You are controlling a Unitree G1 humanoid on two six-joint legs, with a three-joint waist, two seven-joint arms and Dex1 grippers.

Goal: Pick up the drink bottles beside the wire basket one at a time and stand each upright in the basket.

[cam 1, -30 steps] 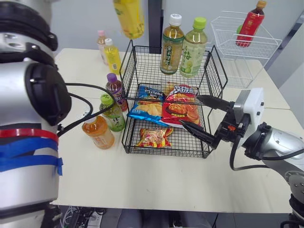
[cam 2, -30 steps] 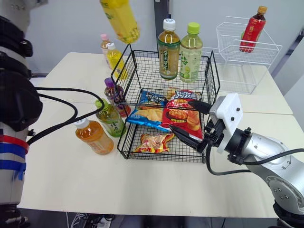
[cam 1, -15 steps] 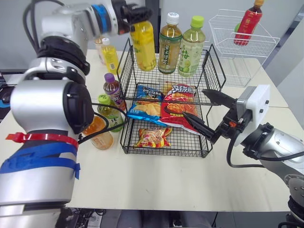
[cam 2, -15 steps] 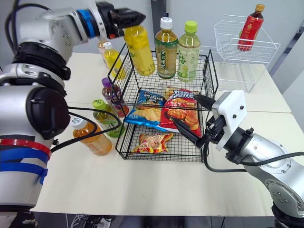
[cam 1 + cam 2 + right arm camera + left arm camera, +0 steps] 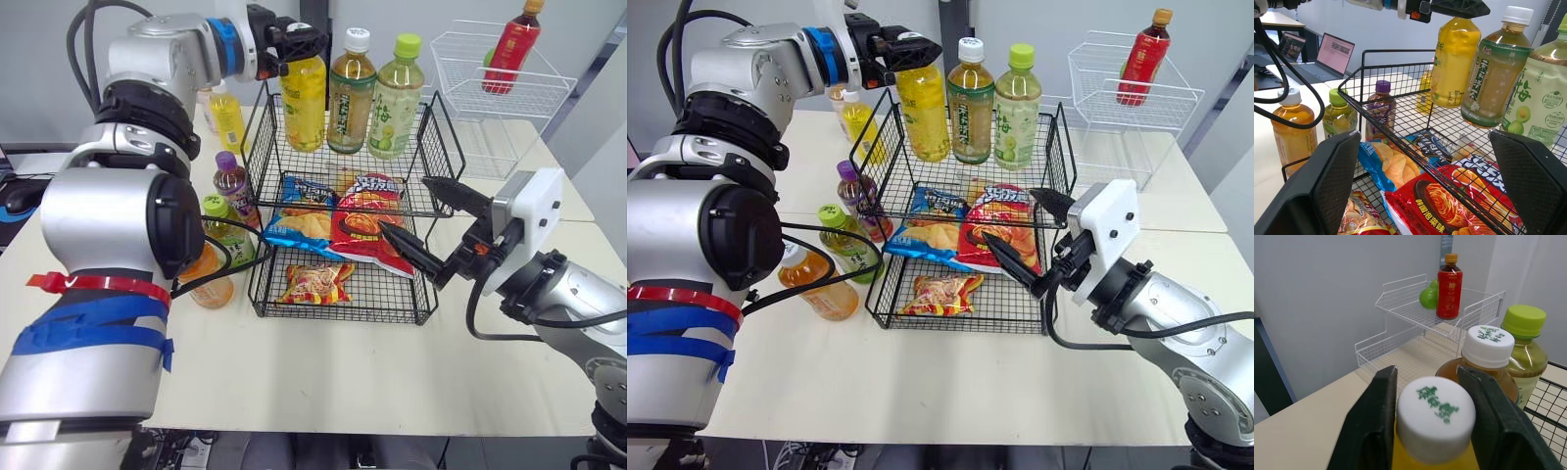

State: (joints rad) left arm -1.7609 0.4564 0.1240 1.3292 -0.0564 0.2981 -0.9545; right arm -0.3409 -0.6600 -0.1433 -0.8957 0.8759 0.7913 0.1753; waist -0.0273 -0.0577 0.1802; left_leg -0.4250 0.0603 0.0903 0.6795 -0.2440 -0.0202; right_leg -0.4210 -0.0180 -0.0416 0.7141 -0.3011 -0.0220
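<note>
Cap [image 5: 1434, 417] of yellow bottle [image 5: 304, 98] clamped in left pincer [image 5: 1428, 377] | upright in wire basket [image 5: 438, 129] | right pincer [image 5: 405, 204] apart

Table [image 5: 921, 392] holds a wire basket [image 5: 870, 294], a white rack [image 5: 1136, 137] and loose bottles [image 5: 818, 284].

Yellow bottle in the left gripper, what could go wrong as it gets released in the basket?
The left gripper grips the yellow bottle by its cap alone, and it stands upright; released on the mesh of the wire basket, it might topple. It is close beside the brown tea bottle, so a sideways nudge could knock that over too.
</note>
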